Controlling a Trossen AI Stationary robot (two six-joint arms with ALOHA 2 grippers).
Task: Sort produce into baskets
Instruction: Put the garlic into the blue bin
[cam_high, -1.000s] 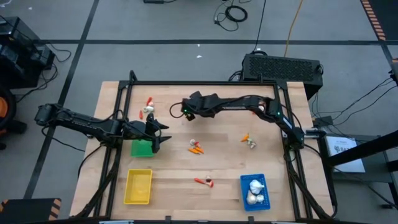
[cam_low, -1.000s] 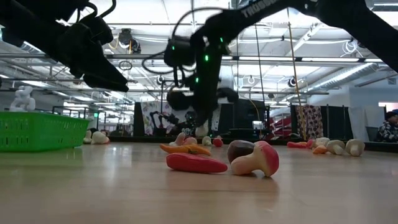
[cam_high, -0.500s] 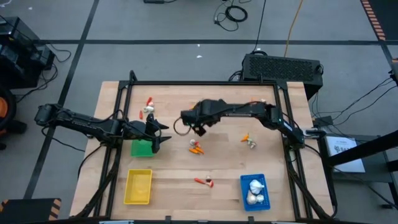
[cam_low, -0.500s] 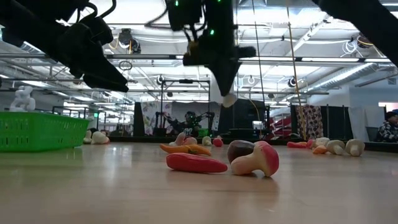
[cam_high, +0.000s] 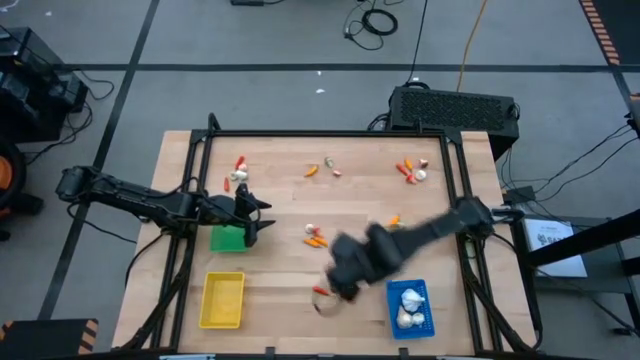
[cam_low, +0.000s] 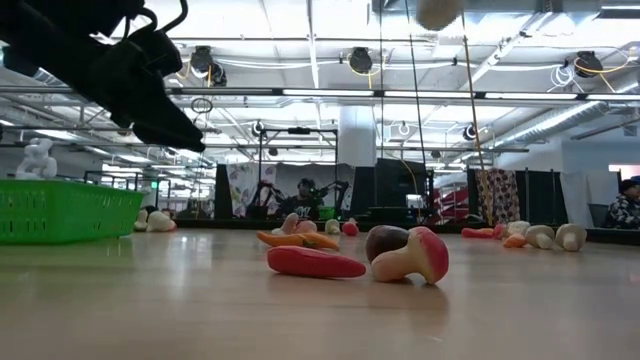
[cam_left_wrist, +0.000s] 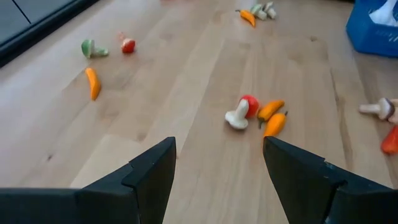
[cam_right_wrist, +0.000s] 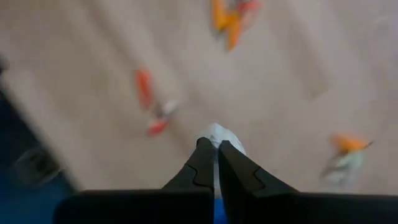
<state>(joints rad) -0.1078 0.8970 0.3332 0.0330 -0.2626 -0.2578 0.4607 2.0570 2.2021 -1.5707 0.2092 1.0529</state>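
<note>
The right gripper (cam_right_wrist: 213, 163) pinches a small white bulb (cam_right_wrist: 222, 135) near the blue basket (cam_high: 410, 306). It looks light and hard, best pinched mid-body. The left gripper (cam_left_wrist: 217, 165) gapes wide.

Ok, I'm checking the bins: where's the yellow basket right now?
In the high view the yellow basket sits at the table's front-left corner, just below the green basket on the left arm's side, with the blue basket across at front right.

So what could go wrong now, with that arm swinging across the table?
The right claw pinches only the edge of a small white piece, so it might slip out mid-swing. The arm is blurred with speed near the blue basket, so it could overshoot or knock the red pepper and mushroom.
</note>
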